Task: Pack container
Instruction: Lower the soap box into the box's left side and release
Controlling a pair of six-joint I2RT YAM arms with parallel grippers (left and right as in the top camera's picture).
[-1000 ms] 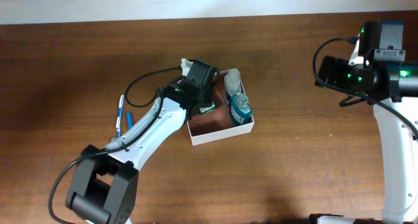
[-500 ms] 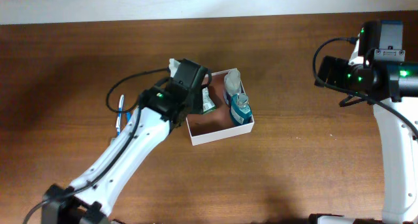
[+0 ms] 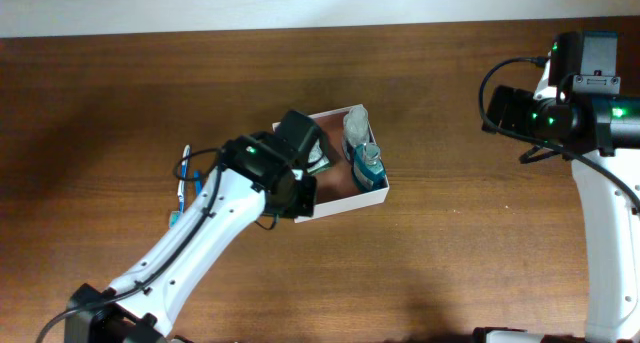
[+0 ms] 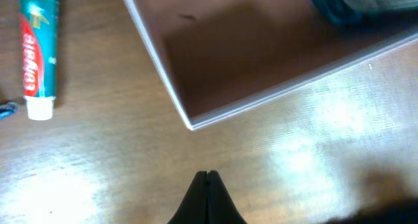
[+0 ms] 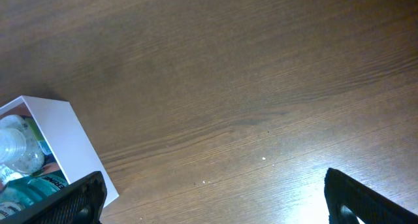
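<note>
The container (image 3: 350, 202) sits near the middle of the table (image 3: 450, 273), open top up, turned slightly askew to the table edge. Along its right wall you have a clear bottle (image 3: 356, 125) and a blue bottle (image 3: 368, 165), resting just beside each other. The left wrist view shows pinkish-brown floor across the near left part of the container.

Your left gripper (image 4: 208, 177) is over the tabletop just outside the container's near left corner. Its fingers are pressed together with nothing between them. Contact with the table cannot be determined.

A toothpaste tube (image 4: 39, 54) lies on the table outside the left wall, apart from the box, white cap toward the near side. A thin white-and-blue item (image 3: 183, 186) lies further left, beside the left arm.

Your right gripper (image 5: 214, 178) is spread wide and holds nothing. It is over the tabletop well to the right of the container, whose corner shows at the left edge of the right wrist view.
</note>
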